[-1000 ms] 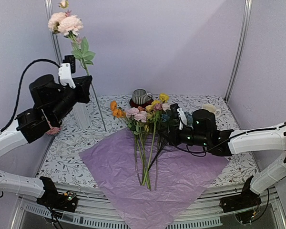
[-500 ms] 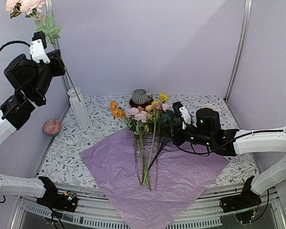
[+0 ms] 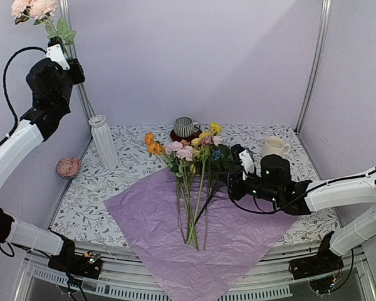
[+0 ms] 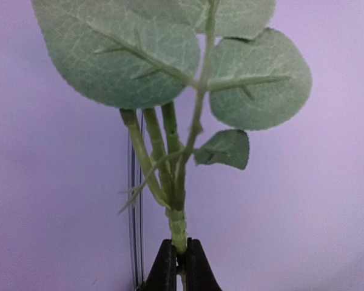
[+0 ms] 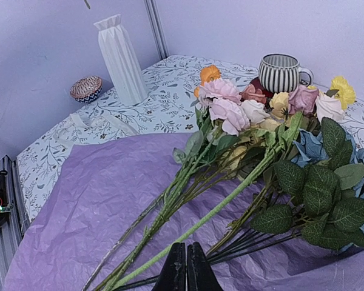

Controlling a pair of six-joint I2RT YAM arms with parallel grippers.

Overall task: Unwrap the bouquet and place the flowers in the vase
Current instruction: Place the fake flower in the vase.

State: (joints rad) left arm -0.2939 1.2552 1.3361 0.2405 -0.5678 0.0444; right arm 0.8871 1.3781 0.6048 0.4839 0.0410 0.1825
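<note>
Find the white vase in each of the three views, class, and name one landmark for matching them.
Top external: vase at back left, near the left wall.
Left wrist: not in it; only a leafy stem shows.
Right wrist: vase at upper left, beyond the paper.
Shared landmark: striped mug, right of the vase in the top and right wrist views.

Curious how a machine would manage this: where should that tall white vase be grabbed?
Around the narrowed neck of the vase, just under its flared rim, tool coming level from the right: it stands upright, the wall is close on its left, and the rim would likely stop slipping.
</note>
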